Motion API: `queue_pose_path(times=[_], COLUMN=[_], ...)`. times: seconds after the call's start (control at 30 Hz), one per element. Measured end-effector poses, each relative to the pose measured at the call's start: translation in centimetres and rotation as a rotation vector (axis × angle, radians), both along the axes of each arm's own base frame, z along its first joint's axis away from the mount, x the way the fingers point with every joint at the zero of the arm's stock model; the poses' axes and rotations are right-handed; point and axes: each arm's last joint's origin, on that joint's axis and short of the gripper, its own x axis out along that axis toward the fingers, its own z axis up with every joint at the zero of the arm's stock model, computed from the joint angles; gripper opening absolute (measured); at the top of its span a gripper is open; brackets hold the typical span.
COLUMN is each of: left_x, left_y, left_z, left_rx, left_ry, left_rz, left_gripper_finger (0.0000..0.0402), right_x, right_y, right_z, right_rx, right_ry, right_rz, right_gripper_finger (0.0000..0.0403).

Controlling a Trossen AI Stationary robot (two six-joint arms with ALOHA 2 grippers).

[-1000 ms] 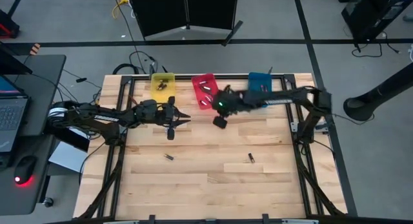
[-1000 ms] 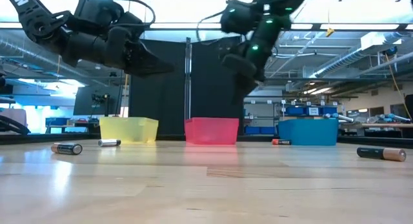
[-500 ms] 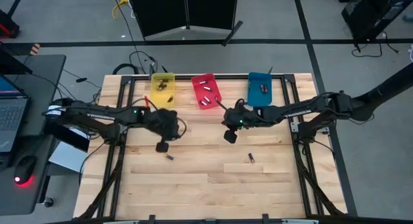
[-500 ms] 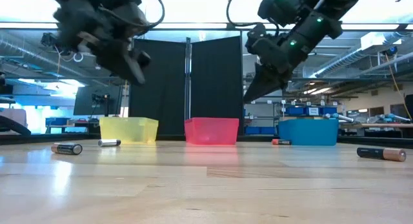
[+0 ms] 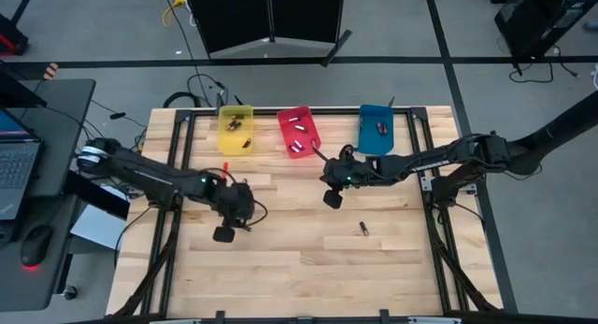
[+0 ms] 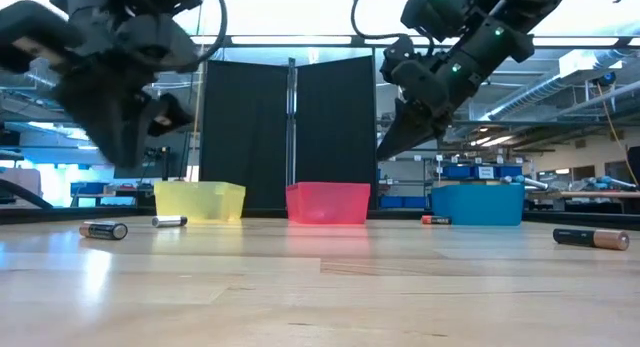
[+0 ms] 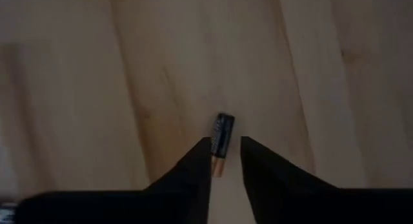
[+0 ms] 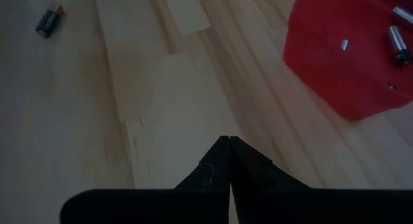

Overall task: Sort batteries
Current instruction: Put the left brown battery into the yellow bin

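Note:
One battery (image 7: 221, 135), dark with a copper end, lies on the wooden table (image 5: 280, 268). My left gripper (image 7: 226, 143) hangs open above it, pointing steeply down; in the left wrist view the battery shows between the fingertips. In the high view this gripper (image 5: 224, 233) is at the table's left middle, and in the low view it is well clear of the wood. My right gripper (image 5: 332, 198) is shut and holds nothing, in the air near the table's middle, on the near side of the red bin (image 5: 297, 130). A second battery (image 5: 364, 229) lies to the right.
Yellow (image 5: 235, 128), red and blue (image 5: 377, 126) bins stand along the far edge, each with batteries inside. The low view shows batteries lying on the table at the left (image 6: 103, 229) and right (image 6: 592, 238), and two smaller ones (image 6: 170, 221) (image 6: 435, 220) farther back.
My left gripper has gone from beside the yellow bin toward the table's near edge and somewhat left, tipping from nearly level to steeply down over a battery. My right gripper has moved from the red bin toward the near edge and sunk a little, then stayed still.

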Motion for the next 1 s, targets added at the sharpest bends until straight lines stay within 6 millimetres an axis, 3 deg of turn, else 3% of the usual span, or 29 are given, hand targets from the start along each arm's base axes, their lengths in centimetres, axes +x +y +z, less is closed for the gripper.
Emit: queue_pose_path(times=[0.17,0.33,0.73,1.0], left_x=[0.7,1.2,1.8,2.0], left_y=[-0.9,-1.1,-1.3,-1.3], left_z=[-2.0,-3.1,-5.1,-5.3], left_rx=[0.04,0.082,0.062,0.073], left_ry=[0.073,0.101,0.184,0.179], left_rz=[-0.025,-0.018,-0.033,-0.028], left_gripper_finger=[0.014,0.0162,0.0163,0.0145], right_x=[0.0,0.1,0.1,0.1], right_y=[0.3,0.6,0.8,0.8], right_z=[0.0,0.0,0.0,0.0], right_rx=[0.0,0.0,0.0,0.0], right_ry=[-0.002,-0.004,-0.003,-0.002], right_rz=[0.01,0.021,0.028,0.029], right_gripper_finger=[0.0012,0.0013,0.0013,0.0013])
